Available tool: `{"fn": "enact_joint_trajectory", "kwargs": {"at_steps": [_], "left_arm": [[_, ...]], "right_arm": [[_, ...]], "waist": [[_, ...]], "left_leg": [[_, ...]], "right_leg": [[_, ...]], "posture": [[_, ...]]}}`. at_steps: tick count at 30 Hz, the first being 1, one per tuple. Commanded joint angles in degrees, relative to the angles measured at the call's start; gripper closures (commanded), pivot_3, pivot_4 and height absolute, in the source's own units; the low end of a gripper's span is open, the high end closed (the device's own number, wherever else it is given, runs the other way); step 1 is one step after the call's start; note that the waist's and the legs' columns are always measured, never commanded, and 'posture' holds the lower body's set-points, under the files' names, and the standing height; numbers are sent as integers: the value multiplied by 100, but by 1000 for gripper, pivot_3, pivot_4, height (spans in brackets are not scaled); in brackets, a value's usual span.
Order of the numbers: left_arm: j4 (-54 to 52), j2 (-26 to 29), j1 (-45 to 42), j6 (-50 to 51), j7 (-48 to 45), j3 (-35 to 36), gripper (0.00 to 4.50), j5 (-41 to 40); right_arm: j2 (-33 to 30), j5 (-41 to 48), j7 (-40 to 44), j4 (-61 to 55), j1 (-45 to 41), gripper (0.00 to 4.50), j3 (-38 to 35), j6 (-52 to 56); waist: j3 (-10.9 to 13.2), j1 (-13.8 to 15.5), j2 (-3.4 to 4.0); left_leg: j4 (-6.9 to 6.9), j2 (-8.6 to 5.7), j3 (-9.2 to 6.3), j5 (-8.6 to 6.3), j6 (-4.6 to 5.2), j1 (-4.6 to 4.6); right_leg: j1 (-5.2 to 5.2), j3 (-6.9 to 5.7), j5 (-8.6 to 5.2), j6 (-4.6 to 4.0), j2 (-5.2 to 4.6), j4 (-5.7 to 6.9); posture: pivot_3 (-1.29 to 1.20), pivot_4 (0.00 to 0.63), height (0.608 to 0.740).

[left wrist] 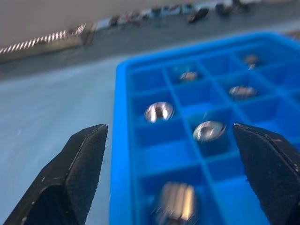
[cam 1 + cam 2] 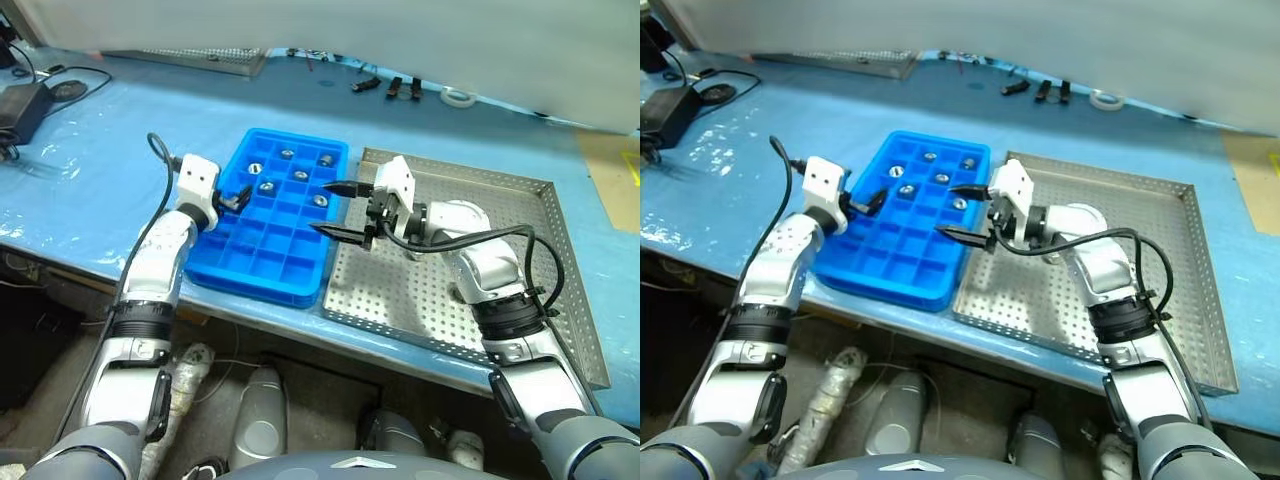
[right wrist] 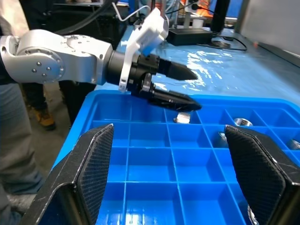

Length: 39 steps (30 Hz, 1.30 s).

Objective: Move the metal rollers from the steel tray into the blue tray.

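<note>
Silver-grey metal rollers (image 2: 301,176) in blue tray (image 2: 255,262)

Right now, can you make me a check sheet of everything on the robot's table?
Surface: blue table cover, shiny in places.
Job's things: blue tray with seven metal rollers in its compartments; steel tray beside it, rollers partly seen on its floor.
Clutter: tape ring, small dark parts, mesh tray at the far edge.
Grippers: left gripper open over the blue tray's edge; right gripper open, empty.
Cables: black cable and power brick.
Surroundings: a person's legs.
</note>
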Motion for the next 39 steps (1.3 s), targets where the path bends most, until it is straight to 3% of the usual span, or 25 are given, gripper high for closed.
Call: {"fn": "enact_joint_trajectory", "kwargs": {"at_steps": [1, 4, 8, 13, 17, 21, 31, 39], "left_arm": [[174, -238, -592, -380, -604, -340, 24, -180], [758, -417, -985, -663, -1054, -573, 24, -153], [2502, -986, -2043, -1285, -1852, -1048, 24, 69], [4276, -1436, -2851, -1939, -1994, -1370, 24, 591], [5167, -1640, -3231, -1695, -1865, -1450, 24, 903], [5381, -1603, -3375, -1651, -1962, -1361, 24, 985], [5184, -930, -3292, -1718, -2959, -1211, 24, 1008], [5292, -1167, -3125, -1517, -2918, -1298, 24, 1182]], "right_arm": [[-218, 214, -224, -636, 227, 516, -435, 217], [-359, 243, -425, -1011, 484, 516, -577, 388], [-514, 291, -1029, -1853, 1188, 516, -1047, 714], [-518, 371, -1702, -2756, 1902, 516, -1410, 1112], [-470, 408, -2245, -3470, 2460, 516, -1644, 1419], [-450, 483, -2578, -3886, 2796, 516, -1752, 1605], [-350, 508, -2934, -4025, 3095, 516, -1721, 1554], [-338, 430, -2856, -3792, 3060, 516, -1564, 1337]], "waist": [[0, -22, 0], [0, -118, 0], [0, -332, 0], [-1, -755, 1], [-2, -1082, 4], [-2, -1240, 3], [-1, -1297, 2], [-1, -1300, 2]], "left_leg": [[1, -1, 0, 3, -4, 2], [2, -6, 1, 6, -9, 4], [-1, -7, 2, 12, -17, 5], [-7, -13, 5, 11, -14, 6], [-24, -11, 12, 9, -12, 17], [-27, -11, 20, 4, -3, 20], [-23, -17, 92, -31, 55, 78], [-23, -21, 106, -39, 68, 78]], "right_leg": [[0, 2, 0, 0, -1, 1], [6, 3, 0, 1, -4, 2], [6, 5, 3, 6, -3, 2], [6, 11, 15, 26, -2, -16], [6, 15, 16, 27, 3, -24], [6, 23, 15, 26, 3, -38], [31, 56, 6, 13, -6, -48], [29, 60, 6, 14, -9, -52]], "posture": [[167, 150, 740], [90, 150, 740], [-41, 150, 740], [-158, 150, 740], [-259, 150, 740], [-305, 150, 740], [-311, 150, 740], [-294, 150, 740]]}}
